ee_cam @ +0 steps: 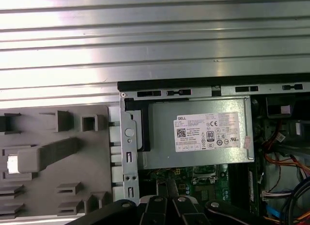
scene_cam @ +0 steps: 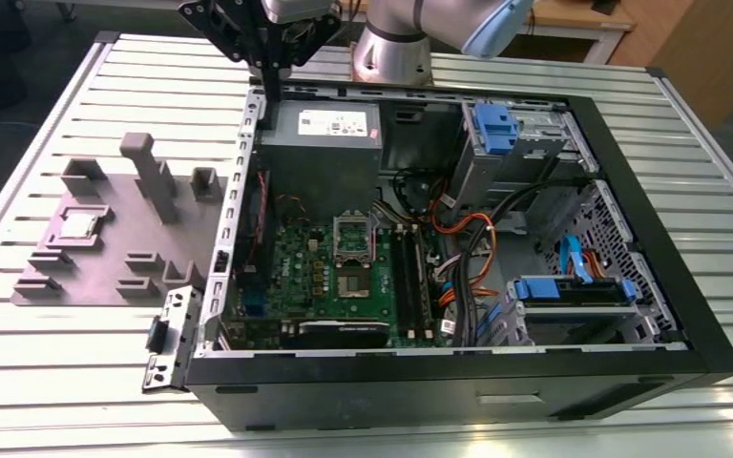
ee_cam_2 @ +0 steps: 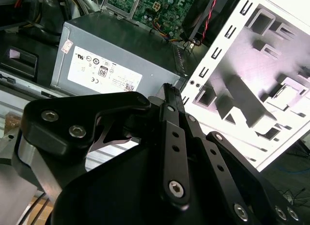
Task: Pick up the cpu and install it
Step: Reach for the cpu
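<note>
Grey tray [scene_cam: 102, 279] holds cpu [scene_cam: 80, 225] (exterior view).

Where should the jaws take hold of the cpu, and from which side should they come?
The cpu lies flat, metal top up, in a seat on the grey tray. It is thin and square, so it is probably best to come straight down from above and close the jaws on two opposite edges, not on the top.
</note>
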You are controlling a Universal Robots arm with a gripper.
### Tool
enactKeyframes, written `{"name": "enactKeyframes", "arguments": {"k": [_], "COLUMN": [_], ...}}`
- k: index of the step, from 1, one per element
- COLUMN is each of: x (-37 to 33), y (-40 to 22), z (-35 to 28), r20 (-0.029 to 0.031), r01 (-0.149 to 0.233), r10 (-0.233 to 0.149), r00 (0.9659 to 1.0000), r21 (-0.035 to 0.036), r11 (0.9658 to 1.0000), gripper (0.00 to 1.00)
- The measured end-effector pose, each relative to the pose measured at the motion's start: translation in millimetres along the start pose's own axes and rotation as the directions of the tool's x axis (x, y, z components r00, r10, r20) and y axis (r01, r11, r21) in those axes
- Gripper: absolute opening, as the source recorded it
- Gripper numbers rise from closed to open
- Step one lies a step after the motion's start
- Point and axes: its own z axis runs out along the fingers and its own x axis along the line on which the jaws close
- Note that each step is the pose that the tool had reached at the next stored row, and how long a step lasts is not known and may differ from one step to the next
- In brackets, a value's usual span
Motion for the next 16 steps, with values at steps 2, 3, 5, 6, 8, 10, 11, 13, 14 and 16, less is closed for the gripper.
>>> {"name": "enactKeyframes", "arguments": {"k": [2,3,5,6,8,10,11,13,14,16], "x": [0.4,0.6,2.9,4.2,4.5,4.9,5.1,5.6,5.8,6.3], "y": [0.0,0.0,-0.2,-0.3,-0.3,-0.4,-0.4,-0.4,-0.4,-0.5], "z": [0.0,0.0,-0.1,-0.1,-0.1,-0.1,-0.1,-0.1,-0.1,-0.1], "r20": [0.0,0.0,0.0,0.0,0.0,0.0,0.0,0.0,0.0,0.0], "r01": [0.0,0.0,0.0,0.0,0.0,0.0,0.0,0.0,0.0,0.0], "r10": [0.0,0.0,0.0,0.0,0.0,0.0,0.0,0.0,0.0,0.0], "r00": [1.0,1.0,1.0,1.0,1.0,1.0,1.0,1.0,1.0,1.0], "r21": [0.0,0.0,-0.0001,0.0,0.0,0.0,0.0,0.0,0.0,-0.0001], "r11": [1.0,1.0,1.0,1.0,1.0,1.0,1.0,1.0,1.0,1.0], "gripper": [0.11,0.11,0.11,0.11,0.11,0.11,0.11,0.11,0.11,0.11]}}
